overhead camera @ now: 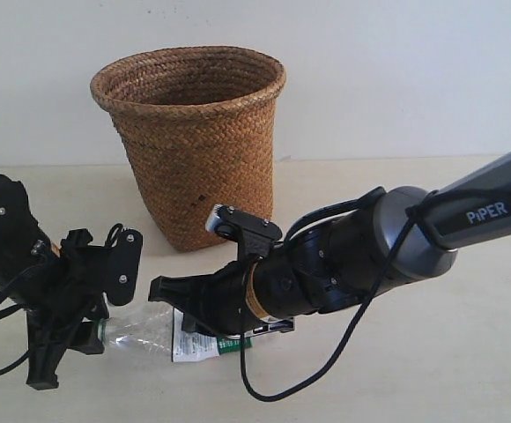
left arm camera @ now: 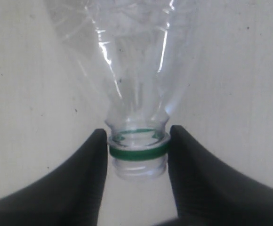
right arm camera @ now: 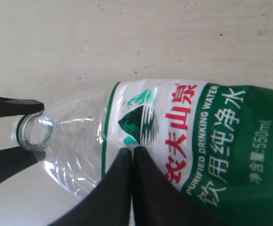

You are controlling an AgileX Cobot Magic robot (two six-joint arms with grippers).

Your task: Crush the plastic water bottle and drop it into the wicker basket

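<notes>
Left claw [left arm camera: 137,149] clamps the open neck of the bottle [left arm camera: 132,52], its arm crouched low at the left. Right claw [right arm camera: 132,155] has its fingers pressed together, tips on the label [right arm camera: 193,136], its arm stretched level across the middle. The bottle lies sideways on the table [overhead camera: 432,370], before the basket [overhead camera: 194,150].

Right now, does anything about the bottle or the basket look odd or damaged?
The bottle lies on its side on the table with no cap. Its mouth is open, with only a green ring on the neck, which the left gripper pinches. Its clear wall looks creased. The basket stands upright, nothing odd.
</notes>
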